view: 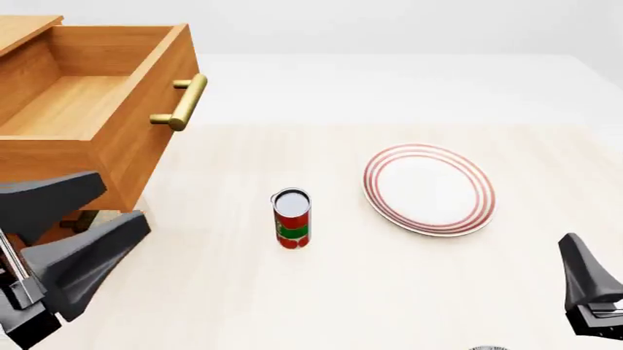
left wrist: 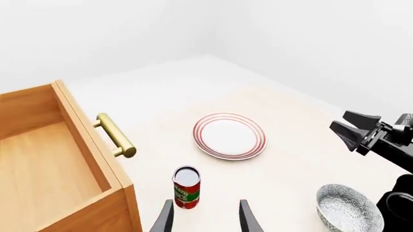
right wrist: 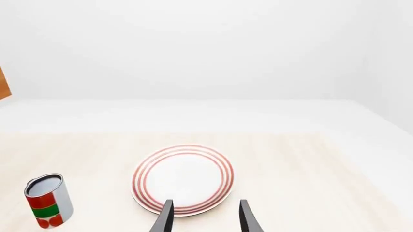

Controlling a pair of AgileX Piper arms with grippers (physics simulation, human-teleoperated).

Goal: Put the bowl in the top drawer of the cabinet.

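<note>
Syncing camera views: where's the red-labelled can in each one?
Left wrist: can low centre, just beyond the left fingers.
Front: centre, between open top drawer and plate.
Right wrist: lower-left corner.
Shared landmark: the red-ringed plate, beside the can.
</note>
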